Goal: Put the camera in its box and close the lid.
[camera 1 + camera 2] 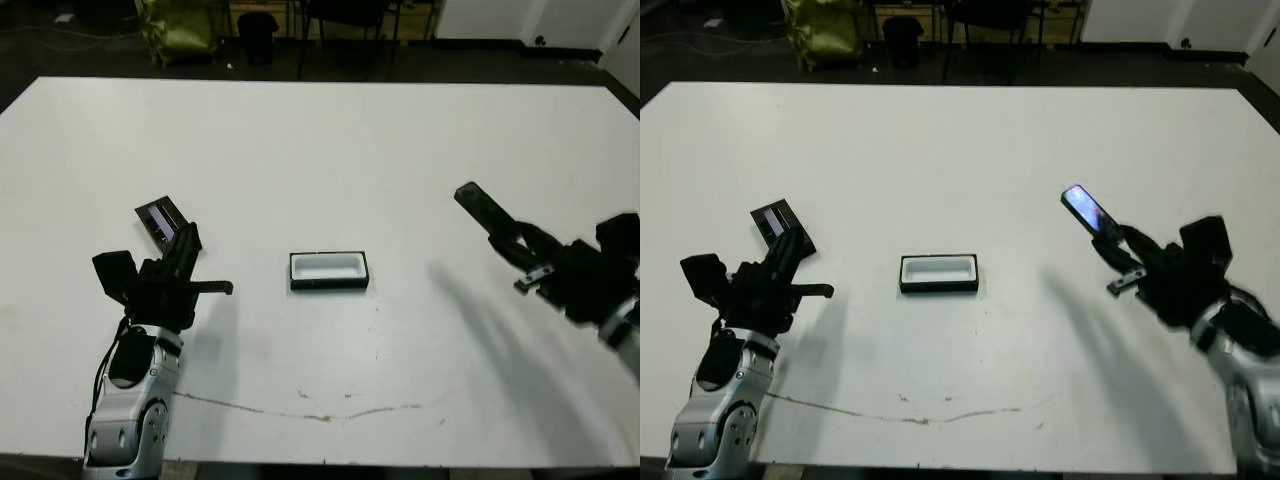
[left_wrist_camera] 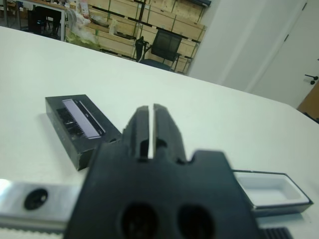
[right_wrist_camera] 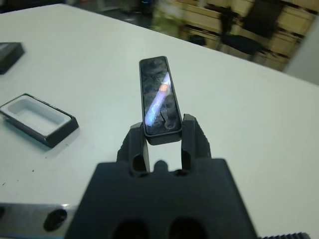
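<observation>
Right pincer [image 3: 163,130] pinching the slim glossy black bar-shaped camera [image 3: 159,99]
Left pincer [image 2: 149,130] pressed together, empty; flat black windowed lid [image 2: 79,127] just beyond it; white-lined black box [image 1: 329,270] between the pincers.

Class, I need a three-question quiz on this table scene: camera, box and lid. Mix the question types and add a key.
1. True or false: the camera lies inside the box.
2. Which tool holds the camera? A) left tool B) right tool C) neither
3. Fill in: the lid lies on the table beside the robot's ____ tool.

Key:
1. False; the box is empty and the camera is held above the table.
2. B
3. left
</observation>
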Motion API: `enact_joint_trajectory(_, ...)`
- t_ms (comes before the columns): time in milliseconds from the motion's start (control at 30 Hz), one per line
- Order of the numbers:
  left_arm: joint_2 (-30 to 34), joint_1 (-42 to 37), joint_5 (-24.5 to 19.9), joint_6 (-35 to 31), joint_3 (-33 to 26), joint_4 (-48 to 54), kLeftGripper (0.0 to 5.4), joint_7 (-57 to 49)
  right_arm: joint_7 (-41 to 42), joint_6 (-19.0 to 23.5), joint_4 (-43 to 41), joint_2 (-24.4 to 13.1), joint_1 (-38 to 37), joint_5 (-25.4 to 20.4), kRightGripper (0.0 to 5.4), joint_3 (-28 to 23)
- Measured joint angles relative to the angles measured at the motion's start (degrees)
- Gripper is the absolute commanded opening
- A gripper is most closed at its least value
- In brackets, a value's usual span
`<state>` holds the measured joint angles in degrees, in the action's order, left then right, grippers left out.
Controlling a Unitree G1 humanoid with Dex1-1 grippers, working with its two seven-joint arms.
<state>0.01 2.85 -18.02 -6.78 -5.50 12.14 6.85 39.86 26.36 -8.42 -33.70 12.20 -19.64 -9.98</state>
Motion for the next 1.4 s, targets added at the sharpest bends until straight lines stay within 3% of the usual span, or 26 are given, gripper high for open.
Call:
enact_joint_trajectory(167, 0.02, 0.01, 0.12, 0.22, 0.03, -0.18, 0.0, 0.14, 9.38, -1.24, 11.19, -2.43, 12.9, 1.4, 0.22, 6.83)
enact_joint_trajectory(333, 0.02, 0.2, 0.12, 0.18, -0.02, 0.06, 0.0, 0.19, 18.24, -7.05, 23.57, -2.3, 23.45, 5.49, 0.22, 13.68)
enact_joint_trajectory(467, 0.05, 0.29, 0.13, 0.47, -0.02, -0.11, 0.0, 0.34, 24.94, -9.38, 31.31, -1.59, 31.28, 8.25, 0.22, 18.26)
enact_joint_trajectory(600, 0.05, 0.33, 0.09, 0.6, -0.08, -0.27, 0.0, 0.36, 31.03, -14.76, 38.59, 0.2, 37.42, 12.5, 0.22, 23.08)
enact_joint_trajectory(667, 0.04, 0.28, 0.09, 0.74, -0.03, -0.34, 0.0, 0.37, 33.82, -14.83, 41.71, 1.49, 39.75, 13.83, 0.22, 25.14)
enact_joint_trajectory(767, 0.05, 0.27, 0.1, 0.85, -0.01, -0.4, 0.0, 0.38, 36.11, -15.55, 44.68, 3.1, 41.87, 16.07, 0.22, 27.37)
enact_joint_trajectory(1000, 0.04, 0.18, 0.13, 0.84, 0.11, -0.4, 0.0, 0.3, 41.78, -16.72, 48.63, 5.72, 43.54, 16.07, 0.22, 27.94)
enact_joint_trajectory(1400, -0.04, 0.09, 0.88, 0.68, 0.42, -0.37, 0.0, -0.3, 44.28, -14.7, 43.58, 6.38, 42.87, 15.45, 0.22, 27.51)
